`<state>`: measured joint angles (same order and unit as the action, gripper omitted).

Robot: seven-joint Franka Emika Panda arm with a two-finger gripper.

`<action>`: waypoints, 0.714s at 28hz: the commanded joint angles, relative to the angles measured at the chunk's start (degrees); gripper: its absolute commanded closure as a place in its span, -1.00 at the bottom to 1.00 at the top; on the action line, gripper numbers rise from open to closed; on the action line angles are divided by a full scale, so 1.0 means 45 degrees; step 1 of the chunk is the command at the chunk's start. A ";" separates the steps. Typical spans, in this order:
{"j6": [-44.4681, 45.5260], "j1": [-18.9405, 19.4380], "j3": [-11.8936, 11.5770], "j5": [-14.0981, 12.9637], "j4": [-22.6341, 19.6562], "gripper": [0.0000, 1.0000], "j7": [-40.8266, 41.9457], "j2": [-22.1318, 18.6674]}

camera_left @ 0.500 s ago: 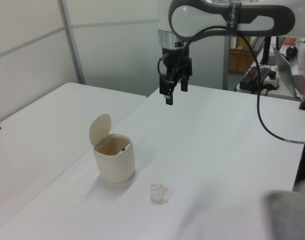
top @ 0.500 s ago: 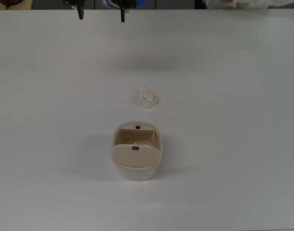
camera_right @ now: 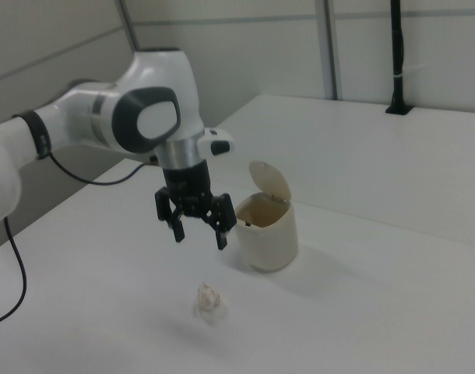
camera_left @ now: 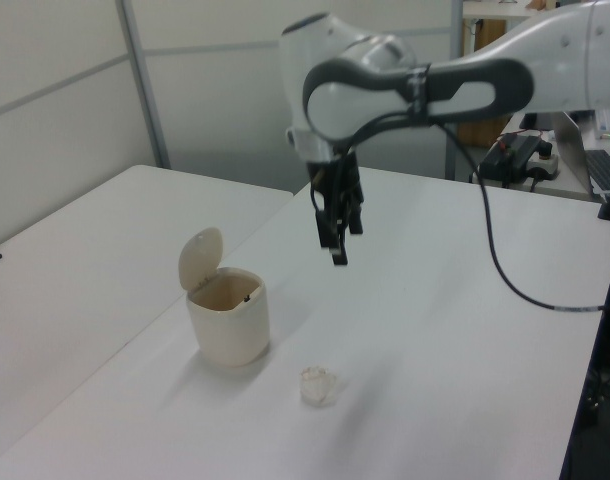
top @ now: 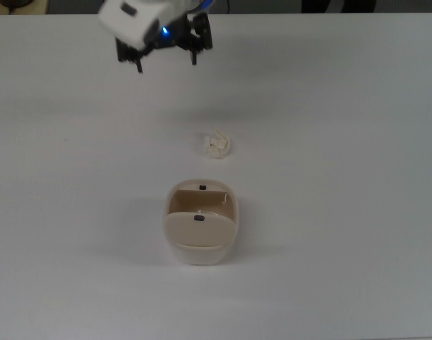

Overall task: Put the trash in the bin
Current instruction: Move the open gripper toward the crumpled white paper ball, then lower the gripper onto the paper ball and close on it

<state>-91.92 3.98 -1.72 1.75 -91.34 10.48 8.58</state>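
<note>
— Over to the table (top: pixel 357 212): wide, white, bare on all sides of the two things. Trash (top: pixel 217 144) sitting mid-table in the top view, a small crumpled off-white wad, just above the bin (top: pixel 200 223) and apart from it, not touching

— And the bin itself? Standing upright, flap lid swung up, mouth open, seen well in the right view (camera_right: pixel 266 231). Plenty of clear surface between bin and every table edge in the top view. In the left view (camera_left: pixel 228 315), a seam between two tabletops running off the bin's left side

— Gripper (top: pixel 166 64) up near the top view's upper edge, hanging above the table, fingers spread wide, nothing between them. Same story in the right view (camera_right: pixel 198 227): open jaws, empty, pointing down

— Gap to the wad? Open air under the fingers in the left view (camera_left: pixel 335 240), with the trash (camera_left: pixel 319 385) well below on the table. In the right view the wad (camera_right: pixel 209 300) lying below the gripper and a little toward the right view's right

— Versus half a second back: only two fingertips poking in at the top view's upper edge then, whole gripper and white wrist in view now. Lower and nearer the wad in the left view too. Trash and bin unmoved, lid just as open
</note>
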 commanded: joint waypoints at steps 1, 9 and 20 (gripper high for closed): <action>-0.1093 0.0541 -0.0027 0.0217 -0.1125 -1.00 0.0795 0.0223; -0.5639 0.1108 0.0031 0.0197 -0.4015 -1.00 0.0639 0.0475; -0.7541 0.1557 0.0031 0.0236 -0.4156 -1.00 0.0639 0.2078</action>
<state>-123.26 10.60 -1.35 1.90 -110.08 12.45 16.39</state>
